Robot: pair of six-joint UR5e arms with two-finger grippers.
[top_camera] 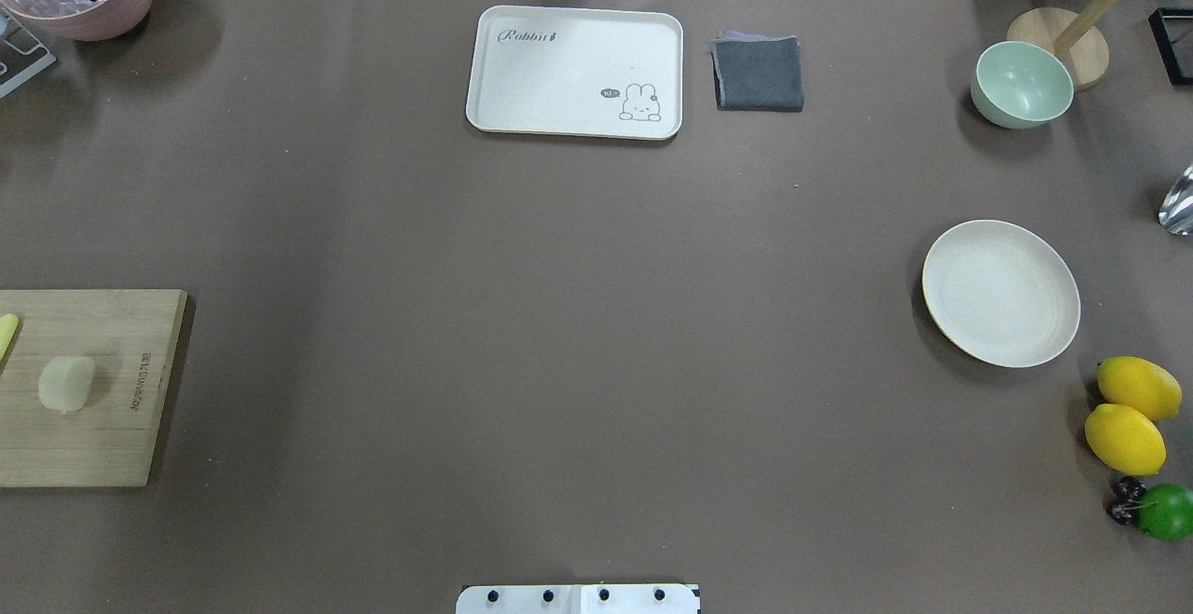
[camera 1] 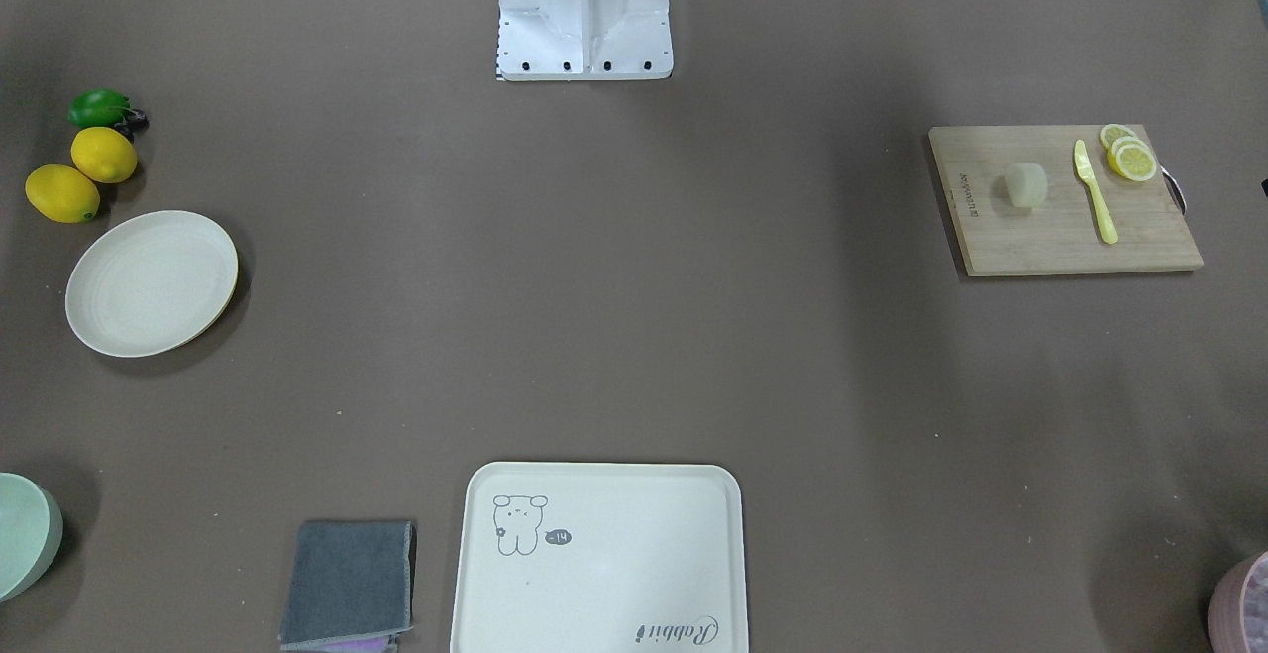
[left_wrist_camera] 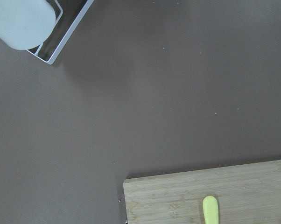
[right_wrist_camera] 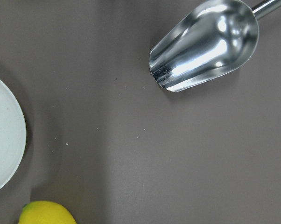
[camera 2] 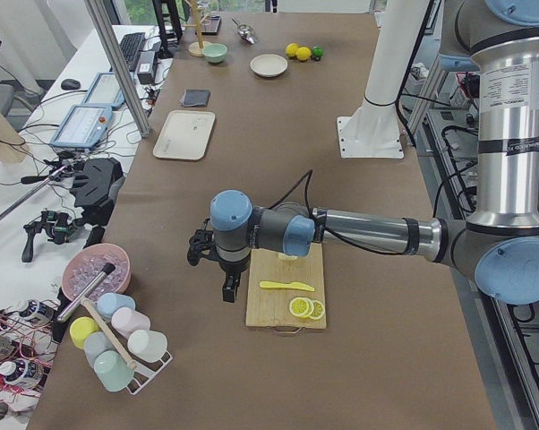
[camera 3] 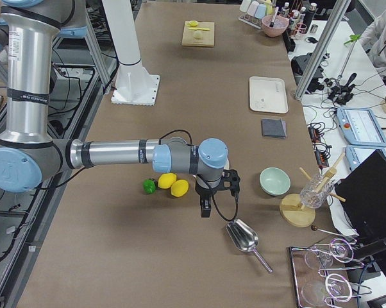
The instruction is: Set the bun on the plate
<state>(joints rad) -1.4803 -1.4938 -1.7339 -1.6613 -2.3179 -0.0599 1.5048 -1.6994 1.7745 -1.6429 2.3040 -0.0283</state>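
Bun [camera 1: 1026,184] | lies on wooden cutting board [camera 1: 1050,247], ungrasped | plate [camera 1: 151,282] well apart, bare, apparently awaiting it | left gripper [camera 2: 230,288], right gripper [camera 3: 206,209]: jaw opening cannot be told

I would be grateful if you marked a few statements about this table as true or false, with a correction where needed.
1. The bun lies on the wooden cutting board. True.
2. The plate already holds a lemon. False: the plate holds nothing, and the two whole lemons lie beside it.
3. The yellow knife lies on the board between the bun and the lemon slices. True.
4. The grey cloth lies on the tray. False: it lies beside the tray, apart from it.
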